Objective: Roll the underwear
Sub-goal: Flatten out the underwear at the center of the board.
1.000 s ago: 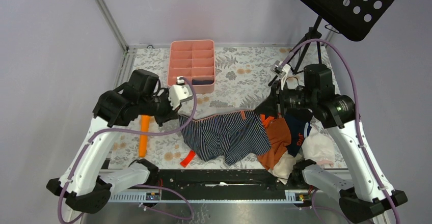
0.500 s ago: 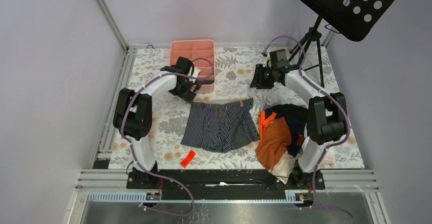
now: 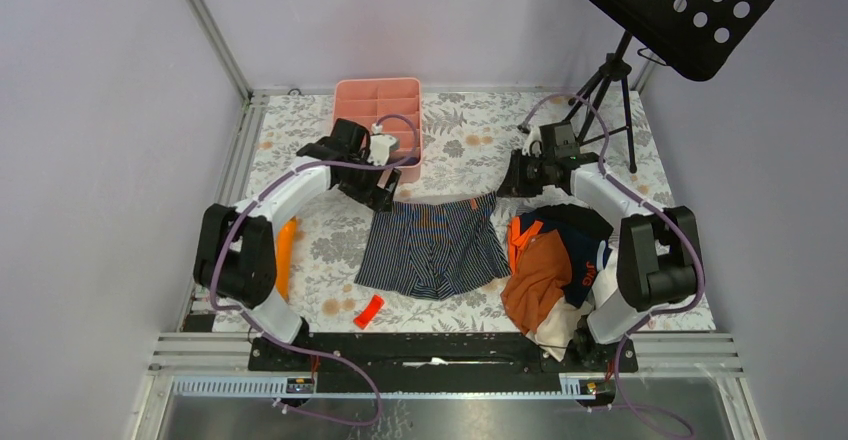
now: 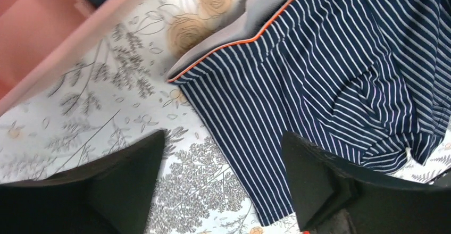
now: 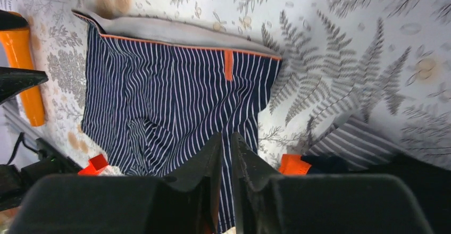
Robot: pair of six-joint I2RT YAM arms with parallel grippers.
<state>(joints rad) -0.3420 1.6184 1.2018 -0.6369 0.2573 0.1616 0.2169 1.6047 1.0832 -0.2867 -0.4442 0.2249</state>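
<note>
The left tool (image 4: 222,138) is spread wide. Nothing is held between its two black fingers (image 4: 133,165). One finger is seen over the flowery surface (image 3: 460,140), and the other is seen over blue cloth. The cloth is not touched by the left tool.

The striped underwear (image 3: 435,250) is laid flat on the surface, right below both tools. Dark blue cloth with thin white lines is seen there. Its grey waistband (image 4: 250,21), edged in orange, is found just ahead of the left tool. One corner of the waistband is lifted a little off the surface.

The right tool (image 5: 226,135) is almost pressed together. Only a thin gap is left between its fingers, and nothing is pinched in it. The underwear is spread out in front of this tool, with the waistband at the far side. A small orange tag (image 5: 228,65) is sewn on just under the waistband.

A pink tray (image 3: 345,95) is seen close beside the left tool, on the far side. A pile of clothes (image 3: 560,270) is heaped on the near side of the right tool, and an orange garment (image 3: 535,270) is seen in it. An orange stick (image 5: 24,74) is laid on the surface beyond the underwear, well apart from the right tool. A small red piece (image 3: 368,311) is laid near the leg end of the underwear.
</note>
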